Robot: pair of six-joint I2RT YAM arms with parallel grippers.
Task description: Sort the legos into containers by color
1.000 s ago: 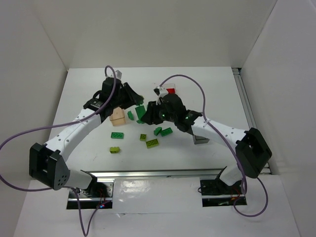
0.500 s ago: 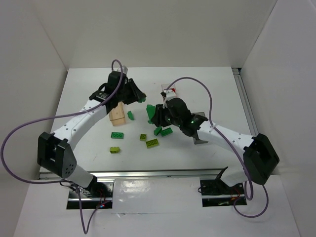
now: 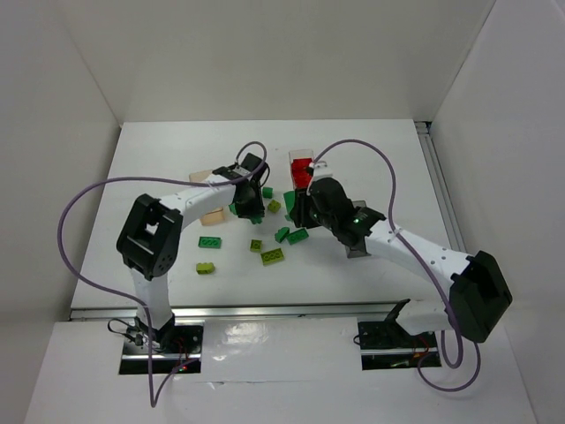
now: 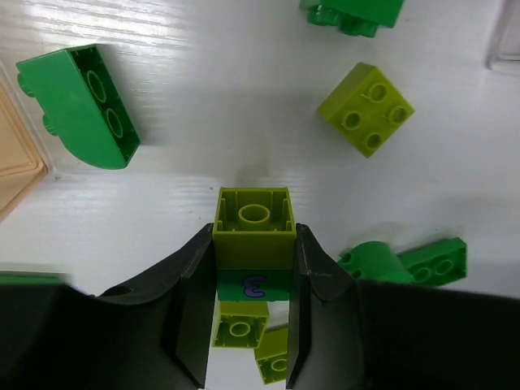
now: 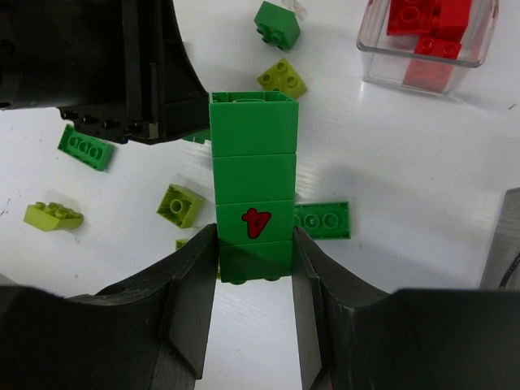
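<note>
My left gripper (image 4: 253, 244) is shut on a short stack of legos: a lime brick (image 4: 253, 215) over a green one marked 3. It hangs above the white table (image 3: 159, 177) at the centre (image 3: 252, 200). My right gripper (image 5: 254, 244) is shut on a tall green stack (image 5: 253, 154) marked with a red 4, just right of the left one (image 3: 300, 205). The clear container (image 3: 302, 168) holds red bricks (image 5: 426, 24). My left arm partly covers the wood container (image 3: 212, 215). The dark container (image 3: 357, 250) peeks out under my right arm.
Loose legos lie between the arms: a green plate (image 3: 209, 243), lime bricks (image 3: 206, 268) (image 3: 272, 256) (image 3: 256, 246), green pieces (image 3: 291, 235), a lime square (image 4: 366, 110) and a curved green brick (image 4: 81, 106). White walls enclose the table.
My left arm has lowered its gripper over the table's centre. My right gripper has shifted right toward the clear container. Both stay shut on their stacks.
</note>
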